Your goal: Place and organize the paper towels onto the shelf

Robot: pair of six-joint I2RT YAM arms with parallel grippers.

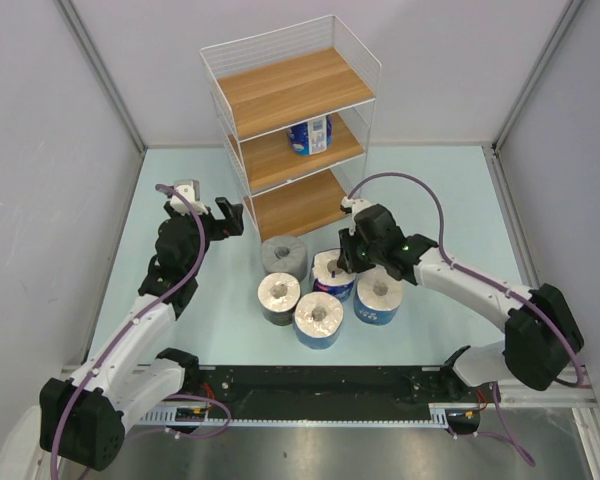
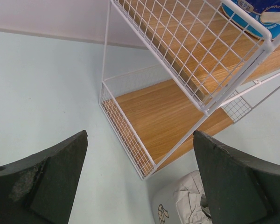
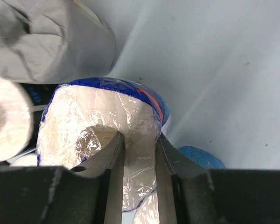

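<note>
Closest to the lens, the right jaws pinch the wall of a blue-wrapped roll (image 3: pixel 84 112), one finger (image 3: pixel 113 163) down its hollow core and the other outside. The pale bench (image 1: pixel 430 200) carries the shelf (image 1: pixel 290 90) at 12 o'clock. The left arm (image 1: pixel 170 270) reaches towards the shelf's bottom board from 9 o'clock; the left jaws stand wide and hold nothing. The held roll sits mid-bench in a tight cluster. Around it are a grey roll (image 1: pixel 283 253) at 10 o'clock, a black roll (image 1: pixel 278 292) at 8, a second blue roll (image 1: pixel 318 318) at 6 and a third blue roll (image 1: pixel 378 297) at 4. A fourth blue roll (image 1: pixel 310 135) rests on the shelf's middle board.
</note>
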